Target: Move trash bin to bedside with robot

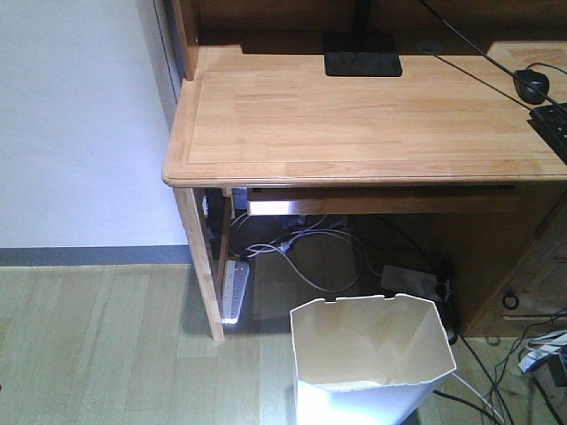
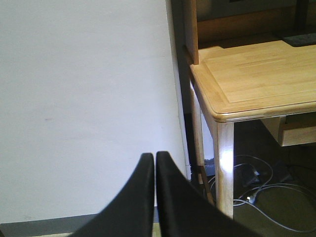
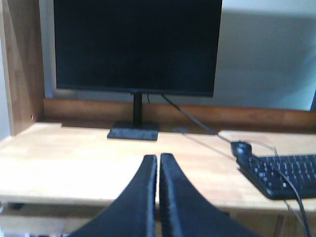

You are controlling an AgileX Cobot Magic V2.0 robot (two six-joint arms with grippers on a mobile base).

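Front view had the trash bin (image 1: 368, 359) apparently stood on the floor (image 1: 89, 345) (base cropped off) just by the desk (image 1: 354, 124), in front of its kneehole, no bed in sight; left wrist view showed the left fingers (image 2: 140, 197) pressed together on nothing, and right wrist view the right fingers (image 3: 143, 197) likewise, empty, facing the monitor (image 3: 138, 44).

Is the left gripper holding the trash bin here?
No: the left gripper is shut on nothing in its wrist view, and the trash bin stands alone on the floor in the front view.
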